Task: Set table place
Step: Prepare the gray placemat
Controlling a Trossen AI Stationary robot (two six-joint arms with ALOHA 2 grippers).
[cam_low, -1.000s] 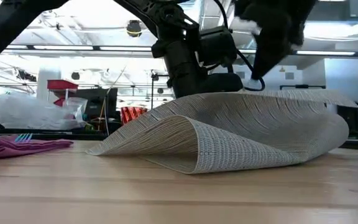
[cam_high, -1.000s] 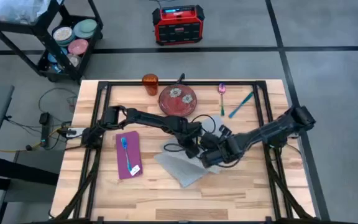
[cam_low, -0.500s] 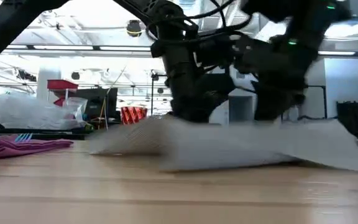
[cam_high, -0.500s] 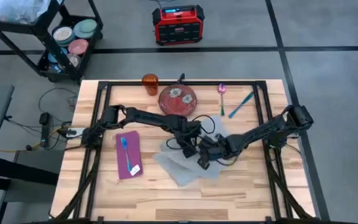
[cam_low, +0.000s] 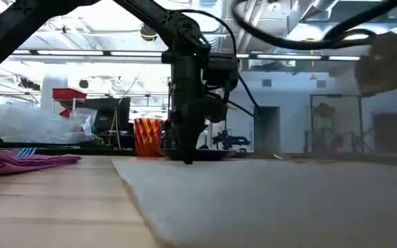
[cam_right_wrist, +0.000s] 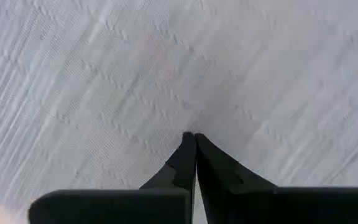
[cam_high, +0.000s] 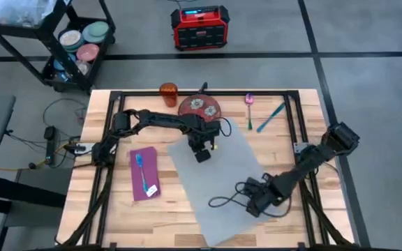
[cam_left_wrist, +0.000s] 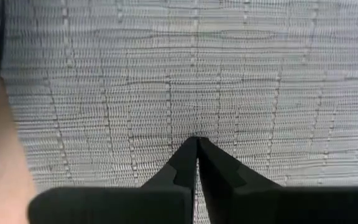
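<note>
Placemat lay flat on the tabletop; left hand and right hand pressed it, fingers closed together.

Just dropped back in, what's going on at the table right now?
The grey placemat is spread out flat across the middle of the table, lying at an angle. The left tool presses on its far end near the red plate, fingers shut. The right tool is over the near right part of the mat, fingers shut too. The orange cup, pink spoon and teal utensil wait along the far edge. The purple napkin with the blue fork lies to the left.
</note>
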